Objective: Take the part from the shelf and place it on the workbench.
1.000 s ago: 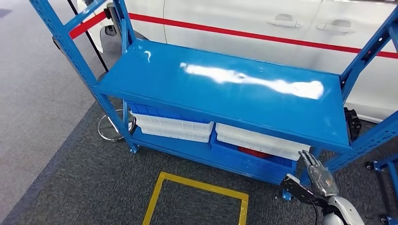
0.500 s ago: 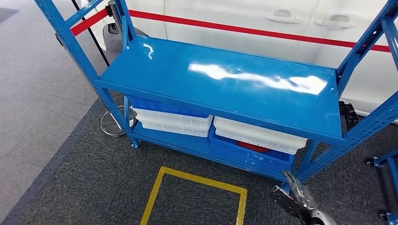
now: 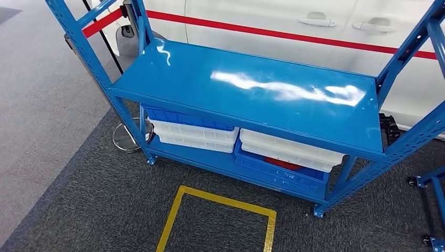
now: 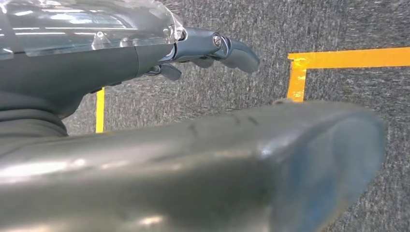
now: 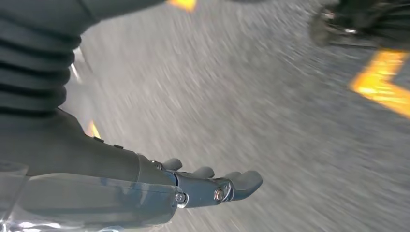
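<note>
The part to fetch seems to be the red piece [image 3: 283, 166] that peeks out between a white tray and the wall of a blue plastic crate on the lowest level of the blue steel shelf [image 3: 252, 89]; too little of it shows to tell its shape. It lies under the white tray on the right, so it is not yet reachable from above.

The step in hand, by my judgement, is the approach: nothing is held and no reach has begun. The left hand [image 4: 145, 159] hangs over dark grey carpet with its fingers [image 4: 227, 46] stretched out and nothing in it. The right hand [image 5: 145, 188] also holds nothing, its fingers [image 5: 227, 186] extended over the carpet, though that picture is blurred.

The next move probably calls for crouching or bending towards the lowest level and bringing a hand to the right-hand crate, then getting past the tray covering the part.

Counted: one shelf with a bare glossy top board; two blue crates [image 3: 278, 176] side by side below; white trays [image 3: 194, 137] under the left one and over the right one; one red part; one yellow taped square [image 3: 220, 210] on the floor before the shelf; one white car [image 3: 273, 21] with a red stripe behind.
</note>
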Robot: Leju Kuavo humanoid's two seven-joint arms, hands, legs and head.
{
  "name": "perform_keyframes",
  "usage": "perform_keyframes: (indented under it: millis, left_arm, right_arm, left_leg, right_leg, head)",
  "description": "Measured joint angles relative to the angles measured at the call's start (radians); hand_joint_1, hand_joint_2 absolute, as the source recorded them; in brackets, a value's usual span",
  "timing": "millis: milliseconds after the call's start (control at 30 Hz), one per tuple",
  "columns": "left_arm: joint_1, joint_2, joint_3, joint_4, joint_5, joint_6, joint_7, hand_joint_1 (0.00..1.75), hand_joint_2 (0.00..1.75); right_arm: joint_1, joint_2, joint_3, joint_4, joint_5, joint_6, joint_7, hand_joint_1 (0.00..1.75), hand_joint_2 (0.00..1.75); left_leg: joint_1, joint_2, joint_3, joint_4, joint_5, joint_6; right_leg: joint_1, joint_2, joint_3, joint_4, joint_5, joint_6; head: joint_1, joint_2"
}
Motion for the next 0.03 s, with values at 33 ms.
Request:
perform_keyframes:
  millis: [33]
  left_arm:
    - [0.000, 0.000, 0.000, 0.000, 0.003, 0.003, 0.004, 0.00, 0.00]
  right_arm:
    - [0.006, 0.004, -0.009, 0.006, -0.008, 0.000, 0.009, 0.00, 1.75]
  left_leg:
    - [-0.001, 0.000, -0.001, 0.003, -0.002, -0.003]
  right_leg:
    - [0.002, 0.002, 0.000, 0.000, 0.002, -0.005]
  head:
    - [0.000, 0.000]
